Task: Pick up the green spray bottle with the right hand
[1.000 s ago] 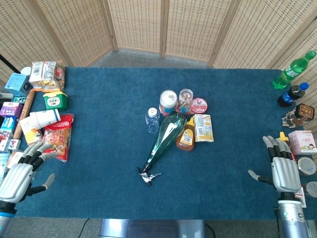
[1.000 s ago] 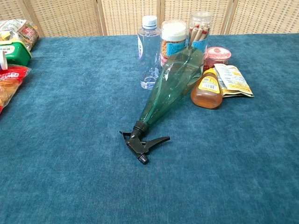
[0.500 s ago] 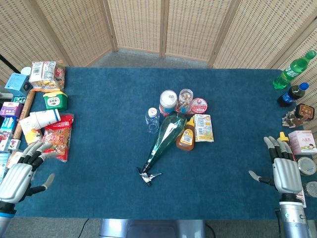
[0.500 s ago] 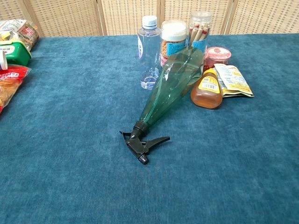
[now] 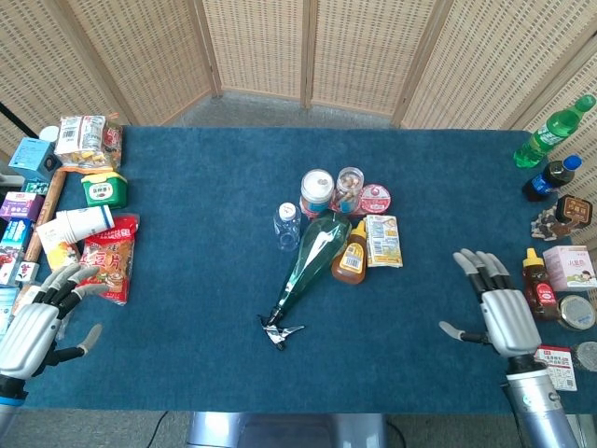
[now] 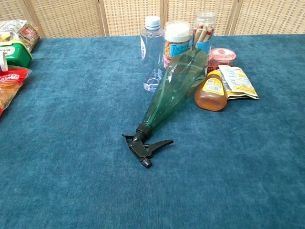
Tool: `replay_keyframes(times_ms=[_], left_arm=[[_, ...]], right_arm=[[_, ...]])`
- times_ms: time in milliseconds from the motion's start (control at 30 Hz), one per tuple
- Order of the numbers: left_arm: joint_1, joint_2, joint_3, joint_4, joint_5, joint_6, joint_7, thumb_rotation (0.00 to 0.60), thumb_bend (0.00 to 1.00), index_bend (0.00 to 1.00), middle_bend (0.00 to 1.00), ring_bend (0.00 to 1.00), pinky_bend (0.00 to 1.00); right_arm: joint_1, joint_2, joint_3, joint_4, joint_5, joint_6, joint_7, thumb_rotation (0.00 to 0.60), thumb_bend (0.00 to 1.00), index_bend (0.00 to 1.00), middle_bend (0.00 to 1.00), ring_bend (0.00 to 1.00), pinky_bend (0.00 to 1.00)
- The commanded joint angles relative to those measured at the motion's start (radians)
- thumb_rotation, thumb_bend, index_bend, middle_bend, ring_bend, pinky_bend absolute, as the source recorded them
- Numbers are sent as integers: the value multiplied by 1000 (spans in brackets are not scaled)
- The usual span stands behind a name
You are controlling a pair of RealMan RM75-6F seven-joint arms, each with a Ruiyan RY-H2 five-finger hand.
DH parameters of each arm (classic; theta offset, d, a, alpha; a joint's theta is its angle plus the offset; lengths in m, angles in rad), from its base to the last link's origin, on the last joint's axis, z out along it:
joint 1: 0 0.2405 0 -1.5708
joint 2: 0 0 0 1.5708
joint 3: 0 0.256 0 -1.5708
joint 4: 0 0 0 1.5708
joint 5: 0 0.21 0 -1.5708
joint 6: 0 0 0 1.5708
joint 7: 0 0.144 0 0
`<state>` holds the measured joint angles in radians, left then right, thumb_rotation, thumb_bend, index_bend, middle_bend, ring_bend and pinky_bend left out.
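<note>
The green spray bottle (image 5: 312,261) lies on its side in the middle of the blue table, its black trigger head (image 5: 278,330) pointing toward the near edge; the chest view shows the green spray bottle (image 6: 174,90) and its trigger head (image 6: 144,148) too. My right hand (image 5: 499,313) hovers open, fingers spread, near the table's right front, well to the right of the bottle. My left hand (image 5: 37,322) is open at the left front edge. Neither hand appears in the chest view.
Around the bottle's base stand a clear water bottle (image 5: 287,225), two jars (image 5: 317,191), a pink cup (image 5: 376,198), a honey bottle (image 5: 352,255) and a sachet (image 5: 383,240). Snack packs (image 5: 107,257) line the left edge; drinks bottles (image 5: 552,133) and boxes (image 5: 571,266) line the right.
My right hand has moved left and slightly forward over the table, away from the boxes. The left hand has barely shifted. The bottle has not moved.
</note>
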<state>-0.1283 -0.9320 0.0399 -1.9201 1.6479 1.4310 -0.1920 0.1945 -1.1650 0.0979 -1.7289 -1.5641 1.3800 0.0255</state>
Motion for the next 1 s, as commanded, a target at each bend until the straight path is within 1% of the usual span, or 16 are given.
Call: replay_keyframes(times_ms=[33, 167, 300, 500, 733, 833, 1000], left_arm=[[0, 2, 1, 2, 5, 4, -9, 600, 452, 273, 160, 0, 0], [2, 7, 5, 5, 14, 10, -23, 600, 453, 273, 160, 0, 0], [4, 12, 9, 4, 25, 15, -26, 600, 453, 274, 160, 0, 0], [4, 15, 15, 4, 36, 16, -29, 600, 453, 274, 160, 0, 0], [8, 19, 19, 5, 38, 23, -36, 600, 453, 274, 161, 0, 0], [13, 21, 20, 4, 40, 32, -38, 600, 453, 274, 160, 0, 0], [16, 26, 23, 6, 39, 35, -41, 600, 453, 273, 160, 0, 0]], right_arm=[[39, 3, -5, 16, -52, -21, 18, 595, 0, 0, 0, 0, 0], [70, -6, -7, 22, -90, -39, -5, 600, 13, 0, 0, 0, 0], [104, -11, -14, 19, -112, -78, -32, 600, 51, 0, 0, 0, 0], [161, -34, -14, 15, -146, -130, -106, 600, 114, 0, 0, 0, 0], [242, -65, -21, 33, -210, -192, -128, 600, 134, 0, 0, 0, 0], [269, -86, -16, 46, -238, -190, -131, 600, 170, 0, 0, 0, 0], [312, -121, -5, 78, -265, -190, -135, 600, 173, 0, 0, 0, 0]])
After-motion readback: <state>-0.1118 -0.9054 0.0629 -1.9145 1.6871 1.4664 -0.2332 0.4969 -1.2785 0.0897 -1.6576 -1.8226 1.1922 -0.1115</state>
